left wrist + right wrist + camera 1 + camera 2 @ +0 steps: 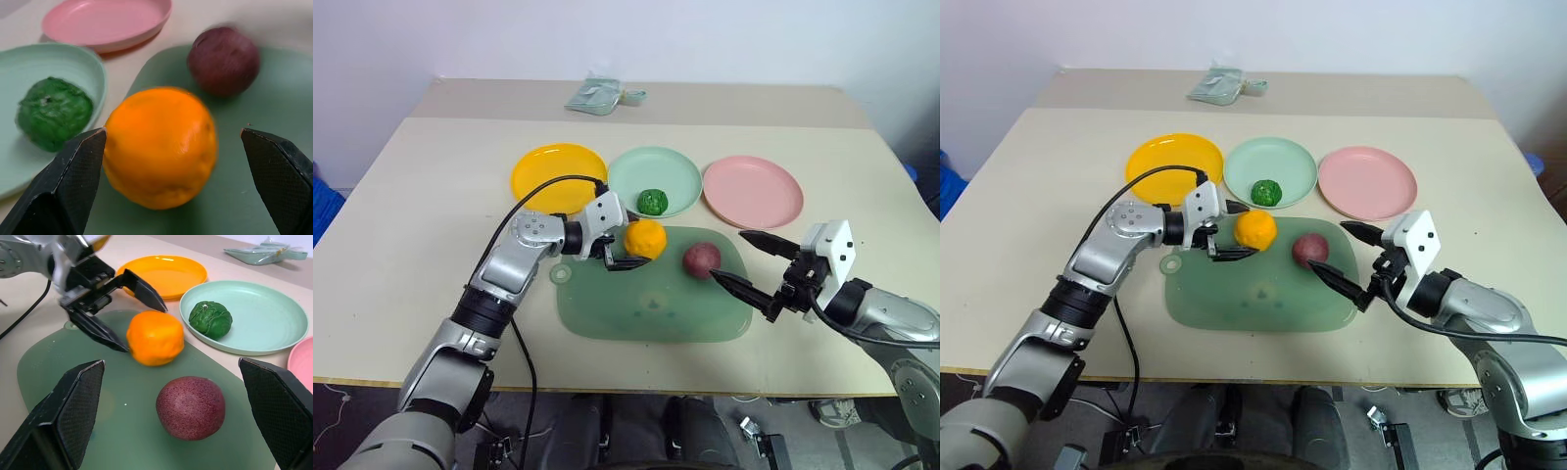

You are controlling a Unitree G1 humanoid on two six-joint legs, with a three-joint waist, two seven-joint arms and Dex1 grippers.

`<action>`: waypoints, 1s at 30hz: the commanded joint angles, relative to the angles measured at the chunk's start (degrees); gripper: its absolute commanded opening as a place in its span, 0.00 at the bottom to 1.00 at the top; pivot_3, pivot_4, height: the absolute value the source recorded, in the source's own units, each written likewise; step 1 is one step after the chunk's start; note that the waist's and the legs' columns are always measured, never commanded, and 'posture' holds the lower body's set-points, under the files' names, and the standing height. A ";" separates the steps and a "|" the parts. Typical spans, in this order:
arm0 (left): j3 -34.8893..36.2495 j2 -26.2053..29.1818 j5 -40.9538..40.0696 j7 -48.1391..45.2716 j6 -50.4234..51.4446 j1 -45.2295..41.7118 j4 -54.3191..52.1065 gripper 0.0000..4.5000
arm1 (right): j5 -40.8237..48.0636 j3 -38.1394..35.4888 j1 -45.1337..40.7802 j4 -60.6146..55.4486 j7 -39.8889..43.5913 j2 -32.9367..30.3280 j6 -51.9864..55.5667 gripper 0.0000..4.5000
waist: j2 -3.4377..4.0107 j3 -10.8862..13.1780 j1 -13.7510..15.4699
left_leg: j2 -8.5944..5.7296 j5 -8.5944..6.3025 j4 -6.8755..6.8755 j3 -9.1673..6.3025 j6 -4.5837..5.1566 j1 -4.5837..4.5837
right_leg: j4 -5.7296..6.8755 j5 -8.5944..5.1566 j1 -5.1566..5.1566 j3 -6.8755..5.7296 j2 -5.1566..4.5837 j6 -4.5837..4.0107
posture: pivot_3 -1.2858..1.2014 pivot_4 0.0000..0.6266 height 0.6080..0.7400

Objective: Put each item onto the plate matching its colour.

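Note:
The orange ball [645, 238] lies on the translucent green tray [646, 305], between the fingers of my open left gripper [633, 241]. One finger [73, 171] is against the ball's side and the other stands clear of it. The maroon-red ball [701, 258] rests on the tray's right part. Just to its right my right gripper [726, 256] is open and holds nothing. The bumpy dark-green lump [653, 202] sits on the mint green plate [646, 168]. To either side of that plate, the yellow plate [558, 176] and the pink plate [752, 191] hold nothing.
A pale green packet [597, 96] lies at the far edge of the beige table [431, 206]. A black cable [533, 191] loops over my left arm. The three plates stand in a row just behind the tray.

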 commanded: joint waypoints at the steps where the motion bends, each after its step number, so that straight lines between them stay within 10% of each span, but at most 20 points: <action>1: -0.11 -0.94 0.57 -0.37 -0.94 -0.11 1.13 0.72 | 0.80 -0.46 0.25 -2.76 -0.48 0.44 -0.59 1.00 | 0.00 0.00 0.04 | 0.01 0.00 0.00 -0.02 0.00 0.00 | 0.00 0.00 0.00 0.00 0.00 0.00 | 0.52 0.24 1.00; 10: 14.39 -0.16 -10.13 3.36 6.37 0.64 -2.81 0.65 | 0.82 -0.04 0.17 -2.28 -0.28 0.54 -0.98 1.00 | -0.01 0.01 -0.11 | 0.04 0.00 -0.01 -0.02 -0.01 -0.04 | 0.02 0.00 -0.07 0.00 0.00 0.00 | 0.52 0.24 1.00; 21: 22.97 1.77 -3.83 22.76 2.25 -8.34 21.32 0.65 | 0.08 1.02 -1.55 0.91 1.57 0.31 -2.05 1.00 | -0.08 0.04 0.25 | -0.05 -0.02 -0.01 -0.03 0.05 -0.04 | 0.07 0.01 0.03 -0.03 -0.01 0.02 | 0.52 0.24 1.00; 24: 22.09 1.30 -2.24 22.65 -0.92 -10.04 26.28 0.97 | 0.38 0.97 -2.36 1.33 1.74 -0.11 -1.55 1.00 | -0.12 0.06 0.13 | -0.06 -0.02 0.00 -0.02 0.04 -0.06 | 0.06 0.01 0.02 -0.04 -0.01 0.02 | 0.52 0.24 1.00; 30: 23.29 3.05 -1.60 23.03 -9.66 -9.88 24.45 1.00 | -1.38 2.01 -4.93 3.19 -1.32 -0.55 1.28 1.00 | -0.12 0.06 -0.36 | 0.00 0.00 -0.05 0.04 0.01 -0.05 | 0.07 0.01 -0.05 -0.03 0.00 0.02 | 0.52 0.24 1.00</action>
